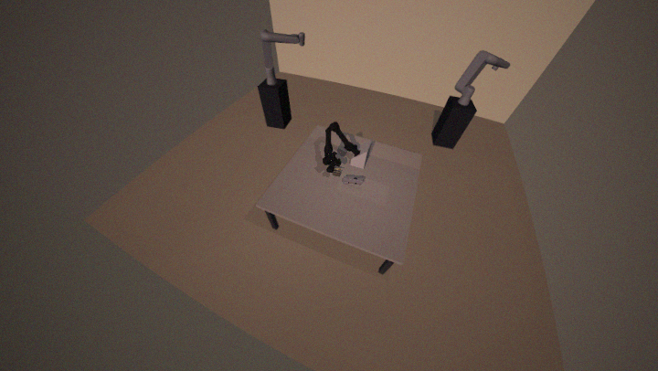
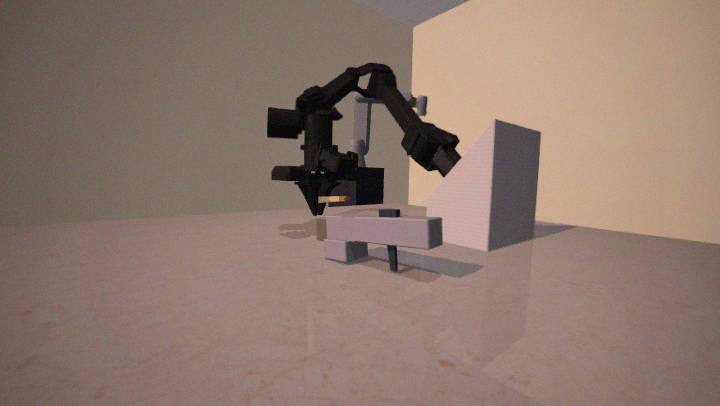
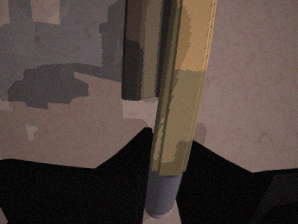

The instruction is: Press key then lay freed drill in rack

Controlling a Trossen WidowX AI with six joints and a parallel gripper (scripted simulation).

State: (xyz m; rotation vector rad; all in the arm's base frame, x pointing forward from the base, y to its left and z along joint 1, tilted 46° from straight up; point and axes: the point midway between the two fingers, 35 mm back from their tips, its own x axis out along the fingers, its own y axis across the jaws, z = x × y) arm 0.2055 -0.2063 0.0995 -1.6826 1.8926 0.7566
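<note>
My gripper (image 1: pixel 334 169) (image 2: pixel 316 210) (image 3: pixel 158 135) is shut on the drill (image 2: pixel 332 199) (image 3: pixel 185 100), a long yellow bar with a grey round end at the fingers. The drill is held level, above the table. The olive-grey grooved rack (image 2: pixel 321 229) (image 3: pixel 142 50) lies lower, just left of the drill in the wrist view and partly hidden by it; in the exterior view it is mostly behind the pale grey block (image 1: pixel 347 181) (image 2: pixel 378 230). The dark key (image 2: pixel 389 212) stands in this block, its stem showing below. The drill is out of the block.
A white wedge (image 1: pixel 359 161) (image 2: pixel 461 206) stands on the table (image 1: pixel 322 202) behind the block, close to my arm's base. Two grey arms on black pedestals (image 1: pixel 275 103) (image 1: pixel 453 121) stand on the floor beyond the table.
</note>
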